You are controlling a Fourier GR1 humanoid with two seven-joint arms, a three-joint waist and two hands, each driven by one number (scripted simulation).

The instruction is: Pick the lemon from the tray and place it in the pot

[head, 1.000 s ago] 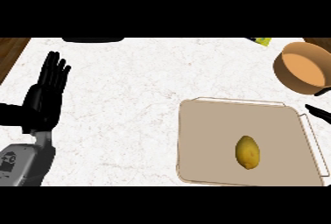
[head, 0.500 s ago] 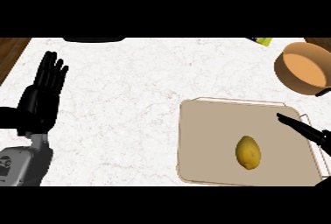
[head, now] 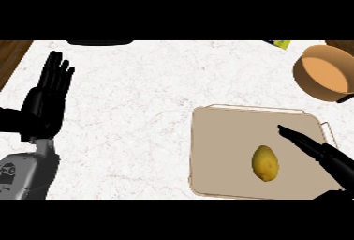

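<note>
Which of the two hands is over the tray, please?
The right hand, its straight fingers reaching over the tray beside the lemon; the left hand rests open at the counter's left.

The left hand (head: 47, 96) rests open at the left edge, fingers up. The right hand (head: 319, 153) shows at the right edge, fingers straight.

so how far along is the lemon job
Nothing is finished yet: the lemon lies on the tray. In hand: the right hand reaches over the tray with straight fingers, beside the lemon, not touching it. Left: grasp it, carry it to the pot, release. The left hand rests open.
</note>
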